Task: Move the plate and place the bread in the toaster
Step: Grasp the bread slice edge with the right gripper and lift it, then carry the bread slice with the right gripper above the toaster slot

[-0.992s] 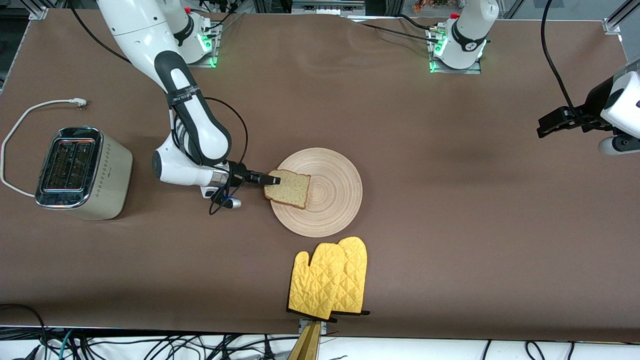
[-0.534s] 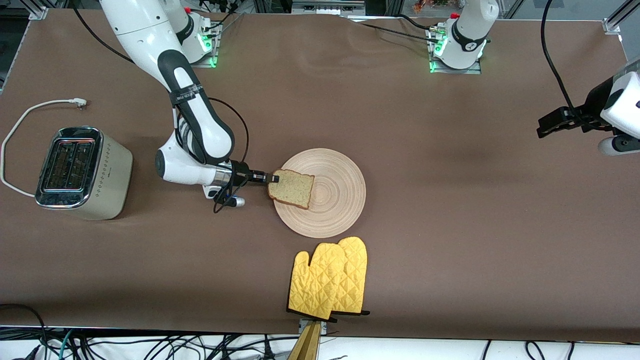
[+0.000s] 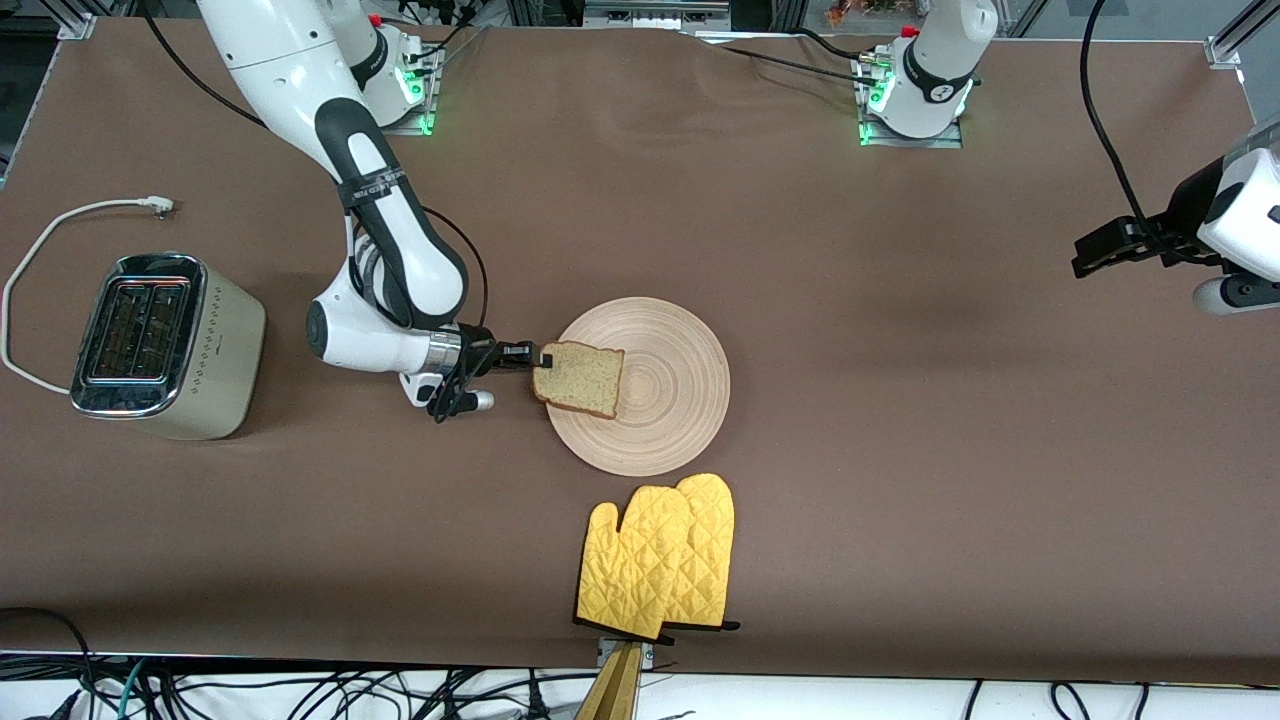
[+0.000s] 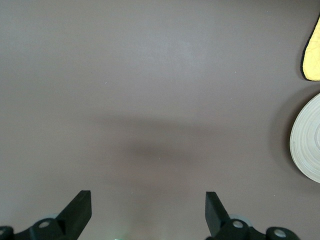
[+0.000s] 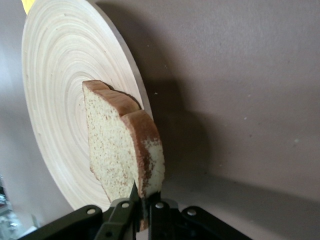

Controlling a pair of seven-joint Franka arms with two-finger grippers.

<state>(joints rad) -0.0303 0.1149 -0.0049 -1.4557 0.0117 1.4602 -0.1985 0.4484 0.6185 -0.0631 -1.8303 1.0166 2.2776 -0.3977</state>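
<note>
The bread (image 3: 580, 378), a speckled light brown slice with a darker crust, is held by one edge in my right gripper (image 3: 540, 358), tilted and a little above the rim of the pale wooden plate (image 3: 665, 385) toward the right arm's end. In the right wrist view the jaws are shut on the bread (image 5: 125, 155) with the plate (image 5: 55, 80) under it. The cream toaster (image 3: 160, 345) with its chrome top stands at the right arm's end of the table. My left gripper (image 3: 1100, 250) is open and empty, up over the left arm's end of the table; its fingers (image 4: 80, 207) show over bare cloth.
A pair of yellow oven mitts (image 3: 660, 560) lies nearer the front camera than the plate. The toaster's white cord (image 3: 60, 225) curls on the table beside it. The brown tablecloth (image 3: 900, 450) covers the table.
My right gripper has closed on the bread's edge. The plate slid a little toward the left arm's end. The left arm waits.
</note>
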